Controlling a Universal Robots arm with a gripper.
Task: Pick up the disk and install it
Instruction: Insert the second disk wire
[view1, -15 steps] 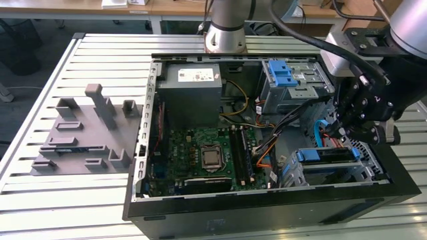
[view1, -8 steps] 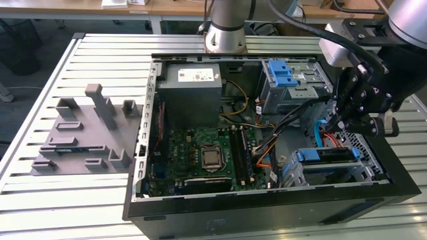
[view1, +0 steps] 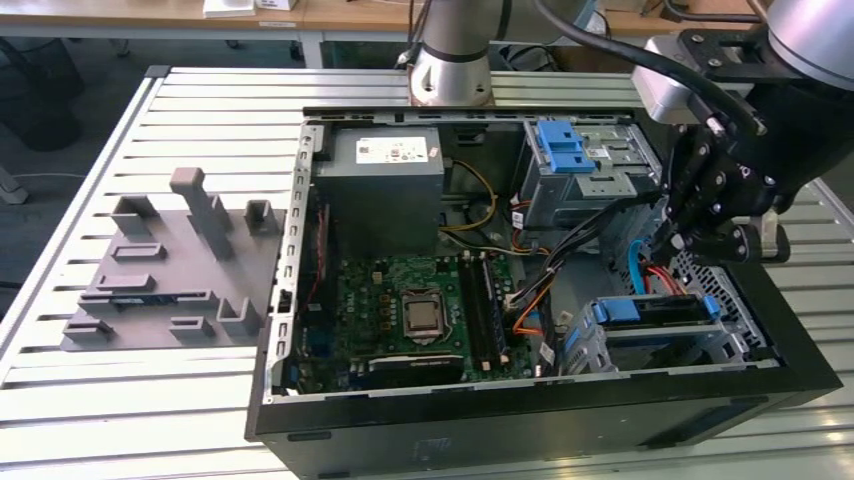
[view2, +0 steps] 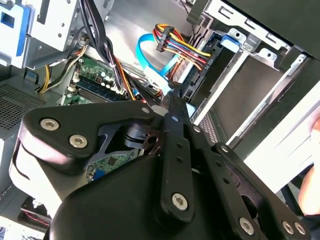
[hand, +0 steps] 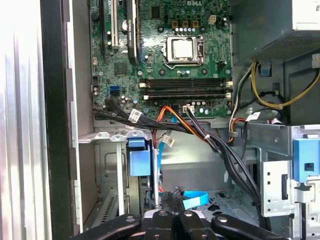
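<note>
Where the open computer case (view1: 534, 420) lies on the slatted bench (view1: 134, 400), the disk (view1: 650, 311), with blue rails, sits in the drive cage at the case's near corner on the exterior view's right, apparently seated. Just above and behind it hangs the black gripper (view1: 714, 240), fingers drawn together and empty. Left of the cage lies the motherboard (view1: 414, 310), and farther back stands the power supply (view1: 387, 170).
</note>
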